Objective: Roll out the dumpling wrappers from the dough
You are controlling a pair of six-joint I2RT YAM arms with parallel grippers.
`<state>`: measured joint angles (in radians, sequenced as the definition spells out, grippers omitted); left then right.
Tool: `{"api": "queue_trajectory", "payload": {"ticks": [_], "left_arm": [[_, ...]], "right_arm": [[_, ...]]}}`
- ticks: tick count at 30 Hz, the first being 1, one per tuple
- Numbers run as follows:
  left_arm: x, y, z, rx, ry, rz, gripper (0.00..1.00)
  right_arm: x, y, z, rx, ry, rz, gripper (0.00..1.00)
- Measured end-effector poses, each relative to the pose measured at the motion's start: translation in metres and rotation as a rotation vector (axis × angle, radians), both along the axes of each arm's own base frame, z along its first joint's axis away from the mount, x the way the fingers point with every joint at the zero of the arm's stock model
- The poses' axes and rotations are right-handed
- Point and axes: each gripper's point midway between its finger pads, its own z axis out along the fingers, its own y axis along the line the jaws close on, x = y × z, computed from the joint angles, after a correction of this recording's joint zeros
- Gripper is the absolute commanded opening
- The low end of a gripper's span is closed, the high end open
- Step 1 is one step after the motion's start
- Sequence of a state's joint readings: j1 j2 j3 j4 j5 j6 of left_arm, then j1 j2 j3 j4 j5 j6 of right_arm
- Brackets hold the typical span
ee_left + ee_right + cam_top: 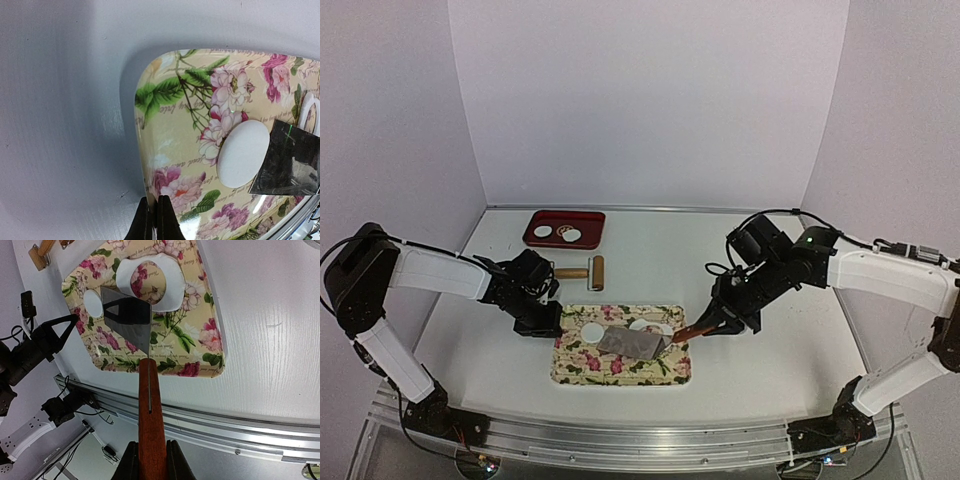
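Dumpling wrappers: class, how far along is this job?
Done: two wrappers sit in the red tray. In hand: the right tool holds a spatula, its blade at a third wrapper on the flowered tray, whose edge the left tool pinches. Left: lifting that one over, probably; holed leftover dough lies beside it.

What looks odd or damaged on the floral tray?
Nothing stands out. The leftover dough on the floral tray has a round hole, but its edge is clean, not torn. One dumpling wrapper lies flat by the spatula blade.

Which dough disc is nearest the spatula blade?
The white round disc on the floral tray, beside the grey metal spatula blade; the other two lie in the red tray.
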<state>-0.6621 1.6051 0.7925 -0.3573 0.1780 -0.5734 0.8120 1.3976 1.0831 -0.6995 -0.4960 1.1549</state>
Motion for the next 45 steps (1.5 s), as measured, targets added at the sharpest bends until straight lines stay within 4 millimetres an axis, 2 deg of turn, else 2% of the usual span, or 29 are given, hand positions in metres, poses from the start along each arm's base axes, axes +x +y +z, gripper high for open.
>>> {"api": "queue_trajectory", "payload": {"ticks": [31, 40, 45], "left_arm": [[0.003, -0.004, 0.000, -0.010, -0.002, -0.003, 0.00], [0.006, -0.007, 0.000, -0.014, -0.001, -0.003, 0.00], [0.008, -0.007, 0.000, -0.005, 0.008, 0.015, 0.00]], "right_arm": [[0.026, 0.023, -0.015, 0.069, -0.075, -0.022, 0.00], [0.028, 0.024, -0.014, 0.071, -0.075, -0.037, 0.00], [0.023, 0.018, -0.006, 0.072, -0.058, -0.067, 0.00]]}}
